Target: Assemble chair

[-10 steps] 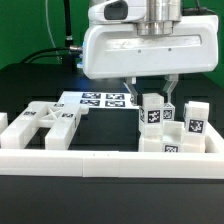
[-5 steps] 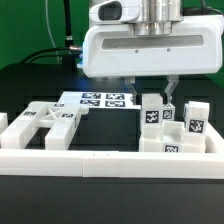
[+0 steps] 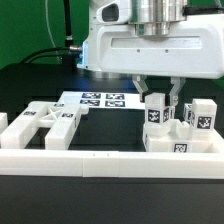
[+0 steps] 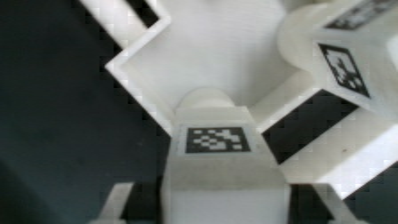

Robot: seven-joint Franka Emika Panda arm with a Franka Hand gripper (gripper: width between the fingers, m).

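A white cube-ended chair leg (image 3: 153, 115) with a black-and-white tag stands upright among chair parts at the exterior view's right. My gripper (image 3: 159, 98) straddles its top, one finger on each side. In the wrist view the leg (image 4: 217, 140) sits between my gripper's (image 4: 224, 212) fingers, and the gripper is closed on it. A second tagged leg (image 3: 203, 118) stands beside it and also shows in the wrist view (image 4: 347, 60). A low tagged white chair part (image 3: 180, 146) lies in front. A cut-out frame part (image 3: 45, 122) lies at the left.
The marker board (image 3: 100, 100) lies flat behind the middle. A long plain white border rail (image 3: 90, 160) runs along the front. Black cables hang at the back left. The arm's large white body hides the area behind the legs.
My gripper has moved toward the exterior view's right. The legs and the low part beside them also stand a little further right than before.
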